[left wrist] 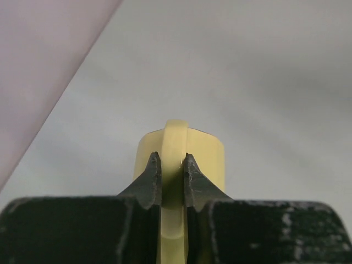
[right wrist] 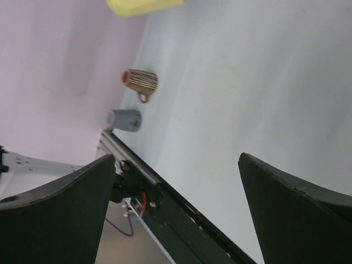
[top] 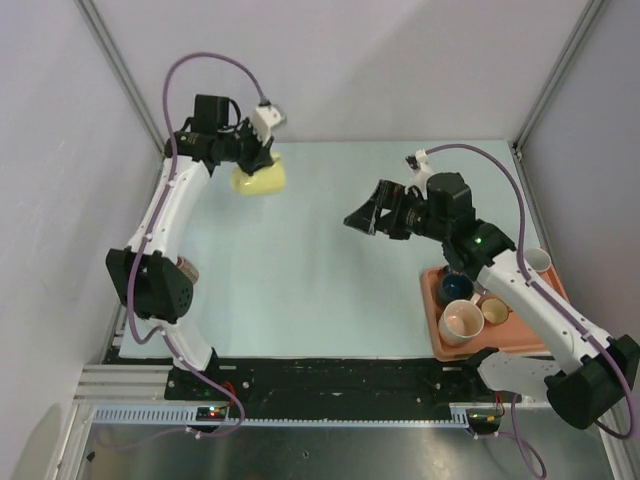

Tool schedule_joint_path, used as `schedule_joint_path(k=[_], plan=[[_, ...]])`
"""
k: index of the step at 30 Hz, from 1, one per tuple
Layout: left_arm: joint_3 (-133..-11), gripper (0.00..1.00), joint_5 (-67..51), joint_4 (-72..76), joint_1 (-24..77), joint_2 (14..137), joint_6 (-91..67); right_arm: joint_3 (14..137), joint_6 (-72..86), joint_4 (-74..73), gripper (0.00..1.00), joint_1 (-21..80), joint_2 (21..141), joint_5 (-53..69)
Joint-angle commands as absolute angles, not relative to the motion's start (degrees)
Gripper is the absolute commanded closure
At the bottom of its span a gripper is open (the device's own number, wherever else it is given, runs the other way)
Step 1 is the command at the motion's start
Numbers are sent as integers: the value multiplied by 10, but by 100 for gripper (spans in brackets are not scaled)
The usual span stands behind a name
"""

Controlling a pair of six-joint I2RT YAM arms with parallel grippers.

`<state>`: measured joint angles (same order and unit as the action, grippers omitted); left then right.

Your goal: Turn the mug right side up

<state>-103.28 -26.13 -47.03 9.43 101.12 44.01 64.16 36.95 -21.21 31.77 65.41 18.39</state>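
The pale worktop (top: 320,270) spreads beneath both arms. The white left arm (top: 175,205) stretches to the far left corner, where the black left hand (left wrist: 172,162) pinches the looped handle (left wrist: 175,137) of the pale yellow ceramic mug (left wrist: 206,157). The mug hangs tipped sideways there, held well clear of the worktop. The right arm (top: 530,295) bends over the orange rectangular tray (top: 428,310), its right hand (top: 362,215) spread wide, gripping nothing, above mid-worktop.
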Motion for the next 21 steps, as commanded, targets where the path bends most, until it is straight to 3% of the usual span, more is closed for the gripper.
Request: schedule_joint_path(k=[1, 11, 18, 21], plan=[[-1123, 100, -419, -450, 130, 957, 130, 669, 431, -20, 1, 326, 665, 245], [-1215, 100, -529, -445, 199, 950, -23, 679, 488, 107, 4, 336, 720, 274], [-1226, 100, -571, -445, 217, 948, -38, 680, 480, 106, 11, 340, 732, 276], [-1227, 100, -577, -444, 222, 947, -38, 679, 477, 118, 19, 344, 735, 290]])
